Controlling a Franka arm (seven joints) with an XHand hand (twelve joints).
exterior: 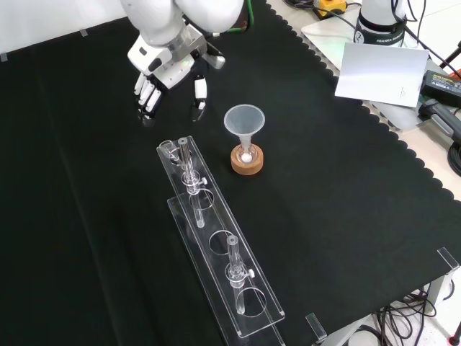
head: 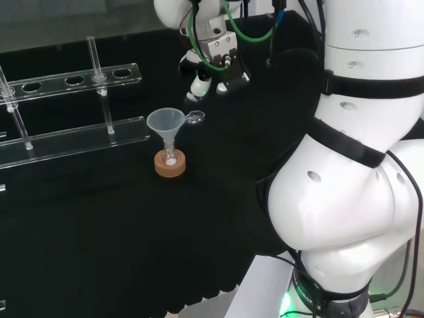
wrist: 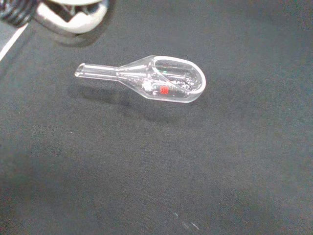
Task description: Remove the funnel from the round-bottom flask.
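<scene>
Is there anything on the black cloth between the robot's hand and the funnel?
Yes. In the head view a small clear glass scoop lies on the cloth between the hand and the funnel. The wrist view shows the scoop up close, lying on its side.

Bare cloth around funnel, rack close beside, glass scoop lying between hand and funnel

The head view looks from behind and above the arm over the tabletop; the front view looks down from the side; both share the funnel. The wrist view hangs close over the cloth.
</scene>
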